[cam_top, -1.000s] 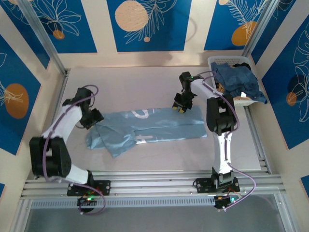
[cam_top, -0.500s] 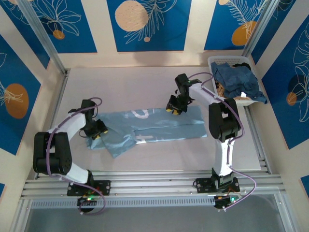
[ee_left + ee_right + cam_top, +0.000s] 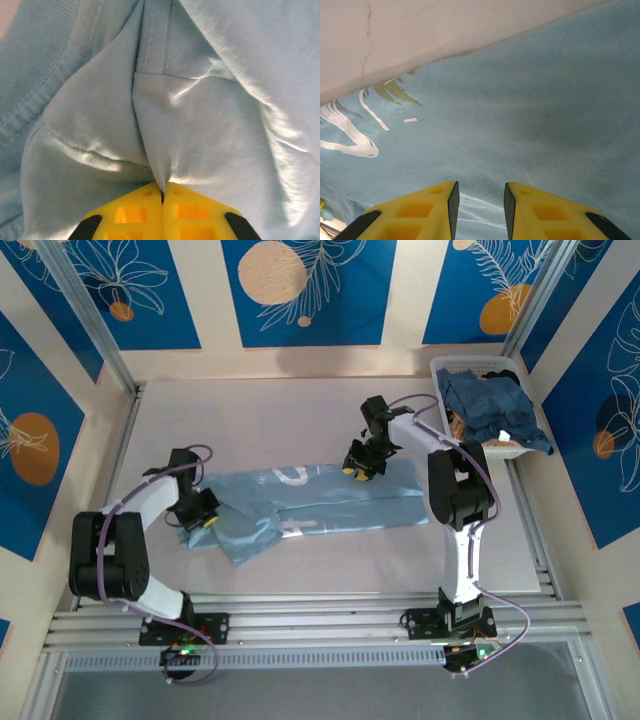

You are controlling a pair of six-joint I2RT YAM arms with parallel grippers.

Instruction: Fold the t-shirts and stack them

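We view the table (image 3: 300, 405) from above and behind the arm bases, looking down and forward over the whole work area. At the left wrist we look past the left gripper (image 3: 162, 194), very close to the t-shirt (image 3: 210, 130). At the right wrist we look past the right gripper (image 3: 480, 200), close over the same t-shirt and a strip of bare table. All three views share this t-shirt.

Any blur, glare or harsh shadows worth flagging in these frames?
Top view: even light, sharp, only soft shadows on the table, no glare. Left wrist view: bright patches and dark creases on the t-shirt pinched by the shut left gripper; detail looks sharp. Right wrist view: cloth slightly soft, a dim patch ahead of the open right gripper; the white print is clear.
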